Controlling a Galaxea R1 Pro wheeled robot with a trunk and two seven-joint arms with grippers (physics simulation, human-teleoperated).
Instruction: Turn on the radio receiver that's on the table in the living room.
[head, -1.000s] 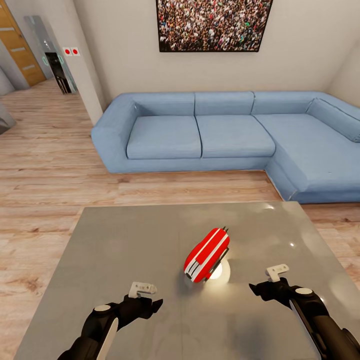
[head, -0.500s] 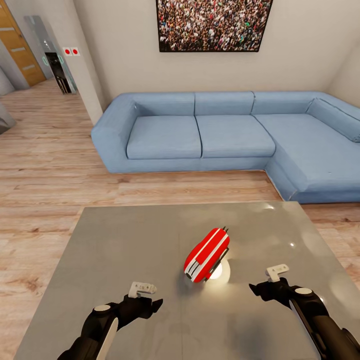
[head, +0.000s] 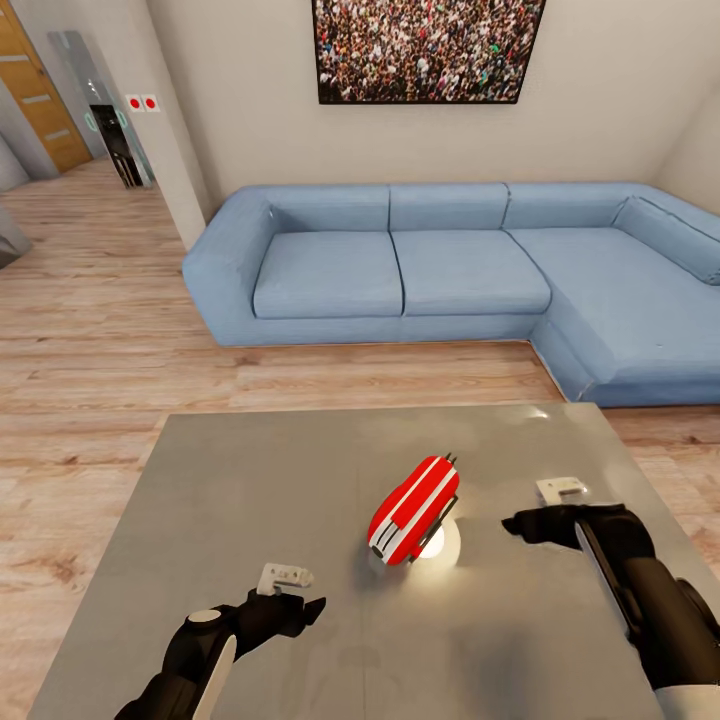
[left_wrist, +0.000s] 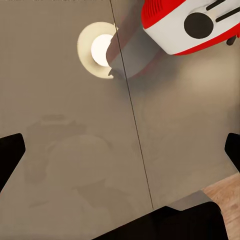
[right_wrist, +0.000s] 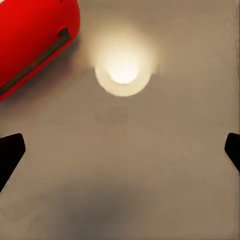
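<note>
The left gripper (head: 300, 606) hovers over the near left part of the glossy grey table (head: 240, 480), its fingers spread apart with nothing between them. The red radio receiver (head: 413, 510) lies on the table's middle, beside a bright lamp reflection (head: 440, 541). The right gripper (head: 520, 523) hangs just right of the radio, fingers wide apart, not touching it. A blue sofa (head: 400, 265) stands beyond

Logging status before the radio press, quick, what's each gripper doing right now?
Left gripper: open, empty, above the table.
Right gripper: open, empty, beside the radio receiver.
</note>
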